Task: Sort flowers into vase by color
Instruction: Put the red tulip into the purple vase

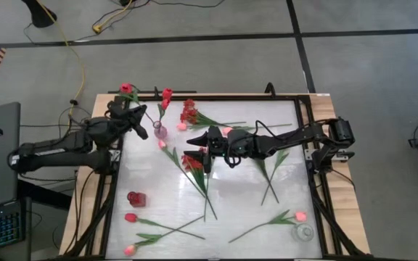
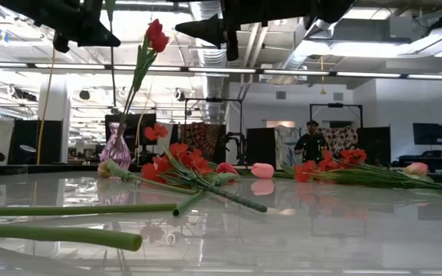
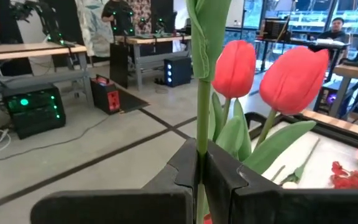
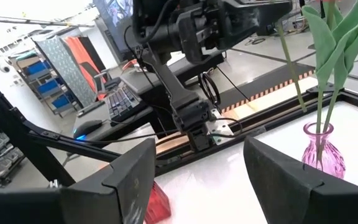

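While left gripper (image 3: 201, 177): clamped on a red tulip (image 3: 234, 67) stem beside the pink vase (image 1: 160, 132)
Right gripper (image 4: 194, 180): jaws apart, high above the red spray (image 1: 192, 162)

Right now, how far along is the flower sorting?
Done: two red tulips stand in the small pink glass vase. In hand: the left gripper is shut on a third red tulip's green stem. Left: the loose flowers on the white tabletop; the red vase and clear vase look empty. The right gripper hovers open.
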